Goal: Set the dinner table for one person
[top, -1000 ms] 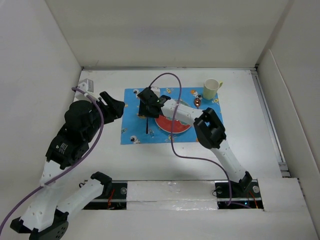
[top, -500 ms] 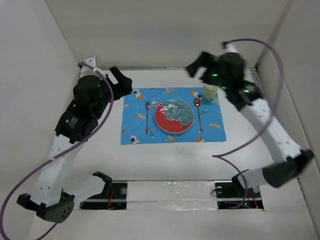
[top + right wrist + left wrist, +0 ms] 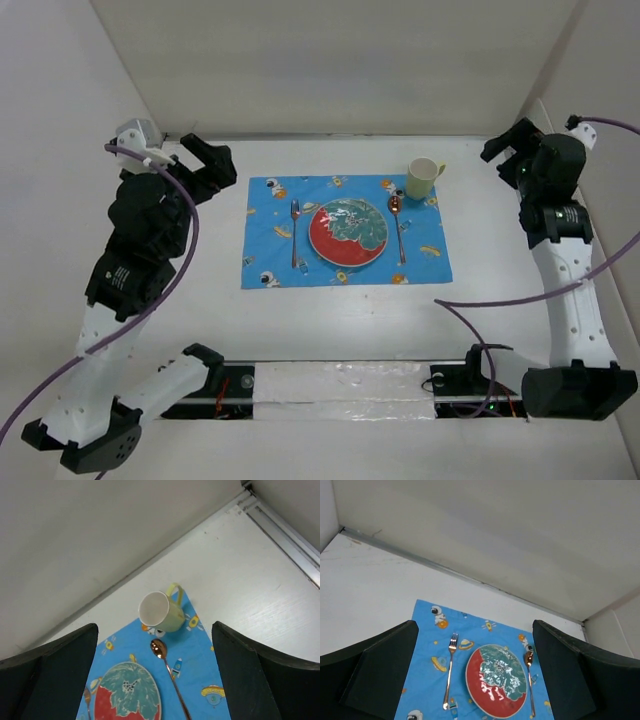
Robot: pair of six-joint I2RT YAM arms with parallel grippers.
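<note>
On the white dinner table (image 3: 340, 330) lies a blue space-patterned placemat (image 3: 270, 255). A red and green plate (image 3: 347, 232) sits in its middle, also in the left wrist view (image 3: 496, 679). A copper fork (image 3: 294, 233) lies left of the plate, a copper spoon (image 3: 398, 222) right of it. A pale yellow mug (image 3: 423, 178) stands at the mat's far right corner, also in the right wrist view (image 3: 161, 611). My left gripper (image 3: 215, 165) is open and empty, raised at the far left. My right gripper (image 3: 508, 150) is open and empty, raised at the far right.
White walls border the table on the left, far and right sides. A metal rail (image 3: 535, 240) runs along the right edge. The arm bases (image 3: 340, 385) sit at the near edge.
Both arms have pulled back from the placemat. The right arm swung from over the fork to the far right. The left arm moved left and up. The fork now lies uncovered.
</note>
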